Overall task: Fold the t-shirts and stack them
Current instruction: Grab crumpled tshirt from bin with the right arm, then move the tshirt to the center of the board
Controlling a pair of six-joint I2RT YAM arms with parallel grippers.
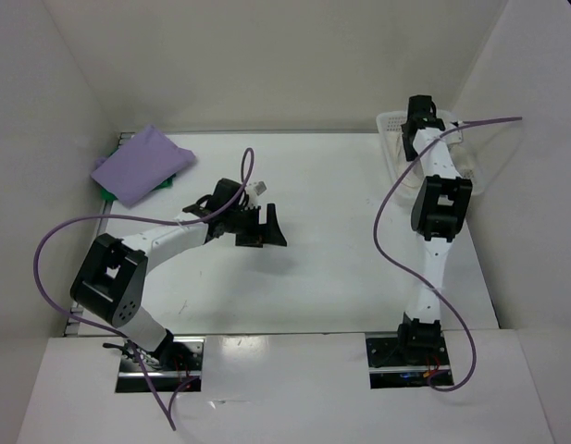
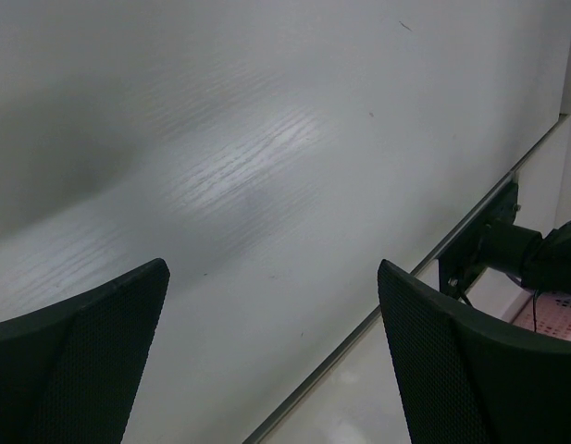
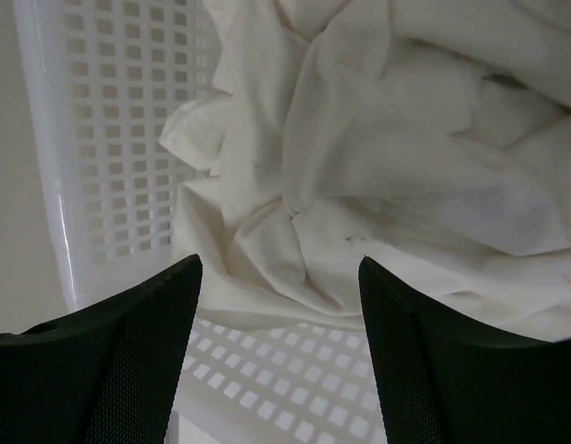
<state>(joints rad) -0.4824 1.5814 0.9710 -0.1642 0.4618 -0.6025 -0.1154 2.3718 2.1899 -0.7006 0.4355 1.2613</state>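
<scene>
Right gripper gapes above the crumpled white shirt in the mesh plastic basket. Left gripper hangs released over the smooth bench. The folded purple shirt lies flat on the green shirt.

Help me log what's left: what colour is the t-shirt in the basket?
White; the t-shirt shows best in the right wrist view, inside the basket.

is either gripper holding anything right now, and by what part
Nothing is held. The left gripper is open over the table; the right gripper is open above the white t-shirt in the basket, not gripping it.
</scene>
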